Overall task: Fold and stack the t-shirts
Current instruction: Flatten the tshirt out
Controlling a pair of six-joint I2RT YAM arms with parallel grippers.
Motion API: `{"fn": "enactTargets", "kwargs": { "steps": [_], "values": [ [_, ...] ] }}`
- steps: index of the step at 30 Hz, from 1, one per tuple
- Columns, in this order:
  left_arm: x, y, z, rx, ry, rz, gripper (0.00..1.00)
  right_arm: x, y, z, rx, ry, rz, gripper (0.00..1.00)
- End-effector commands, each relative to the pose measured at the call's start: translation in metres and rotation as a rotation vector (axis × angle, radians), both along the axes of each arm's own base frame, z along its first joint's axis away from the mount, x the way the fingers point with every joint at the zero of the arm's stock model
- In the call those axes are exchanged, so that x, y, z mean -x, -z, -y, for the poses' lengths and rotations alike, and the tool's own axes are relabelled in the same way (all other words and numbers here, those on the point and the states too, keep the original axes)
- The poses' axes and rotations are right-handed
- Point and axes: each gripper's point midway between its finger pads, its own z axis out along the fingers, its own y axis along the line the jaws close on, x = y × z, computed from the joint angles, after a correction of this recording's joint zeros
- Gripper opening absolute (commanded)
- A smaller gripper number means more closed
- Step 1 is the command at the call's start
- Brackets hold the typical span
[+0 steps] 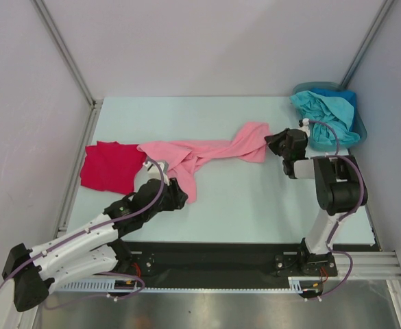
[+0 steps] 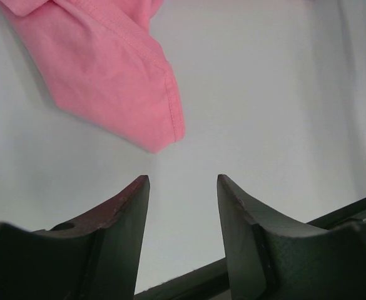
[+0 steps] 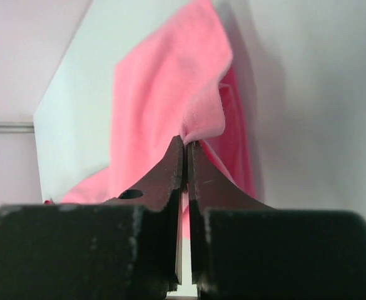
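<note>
- Reaching out from the near left corner, the left gripper point(image 1: 178, 197) hovers above the table point(image 1: 255, 205), its fingers point(image 2: 123, 206) apart with nothing between them.
- Just ahead of those open fingers lies one loose corner of the pink shirt point(image 2: 107, 81), flat on the table and not touching them.
- The pink shirt point(image 1: 207, 152) stretches as a twisted band across the middle of the table, from left to right.
- At its left end it meets the red shirt point(image 1: 107, 166), which lies folded near the table's left edge.
- At its right end the right gripper point(image 1: 272, 142) has its fingers point(image 3: 170, 162) pressed together on a fold of the pink cloth's edge, which is lifted slightly.
- In the far right corner, a teal shirt point(image 1: 320, 113) and a blue shirt point(image 1: 344, 96) are heaped in a bluish tub point(image 1: 362, 129).
</note>
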Motion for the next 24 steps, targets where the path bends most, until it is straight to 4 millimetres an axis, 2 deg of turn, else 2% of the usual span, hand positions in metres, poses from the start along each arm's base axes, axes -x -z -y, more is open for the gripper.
{"fn": "enactTargets", "kwargs": {
  "steps": [1, 2, 5, 6, 8, 9, 11, 12, 14, 20, 21, 24],
  "values": [
    [-0.003, -0.014, 0.008, 0.047, 0.005, 0.039, 0.53, 0.007, -0.039, 0.003, 0.052, 0.011, 0.068, 0.00],
    [-0.004, -0.014, 0.009, 0.050, 0.006, 0.041, 0.53, 0.011, -0.050, 0.006, 0.065, 0.031, 0.075, 0.00],
    [-0.004, -0.007, 0.012, 0.042, 0.012, 0.030, 0.53, 0.027, -0.054, 0.007, 0.103, 0.040, 0.062, 0.00],
    [-0.003, -0.006, 0.013, 0.039, 0.014, 0.026, 0.53, 0.033, -0.067, 0.010, 0.105, 0.059, 0.082, 0.00],
    [-0.003, -0.003, 0.016, 0.035, 0.020, 0.022, 0.52, 0.045, -0.063, 0.013, 0.108, 0.071, 0.067, 0.00],
    [-0.002, -0.004, 0.018, 0.038, 0.027, 0.021, 0.52, 0.049, -0.078, 0.017, 0.106, 0.089, 0.100, 0.00],
    [-0.002, -0.005, 0.021, 0.040, 0.034, 0.023, 0.52, 0.058, -0.079, 0.021, 0.114, 0.101, 0.085, 0.00],
    [-0.001, -0.006, 0.023, 0.041, 0.042, 0.026, 0.52, 0.061, -0.090, 0.023, 0.115, 0.114, 0.105, 0.00],
    [-0.001, -0.008, 0.025, 0.042, 0.044, 0.030, 0.52, 0.067, -0.094, 0.026, 0.125, 0.119, 0.099, 0.00],
    [0.002, -0.009, 0.029, 0.040, 0.055, 0.031, 0.52, 0.067, -0.125, 0.029, 0.112, 0.129, 0.153, 0.00],
    [0.003, -0.008, 0.030, 0.039, 0.058, 0.029, 0.52, 0.063, -0.134, 0.028, 0.108, 0.128, 0.169, 0.00],
    [0.003, -0.007, 0.029, 0.036, 0.055, 0.028, 0.52, 0.054, -0.142, 0.026, 0.104, 0.123, 0.186, 0.00]
  ]
}}
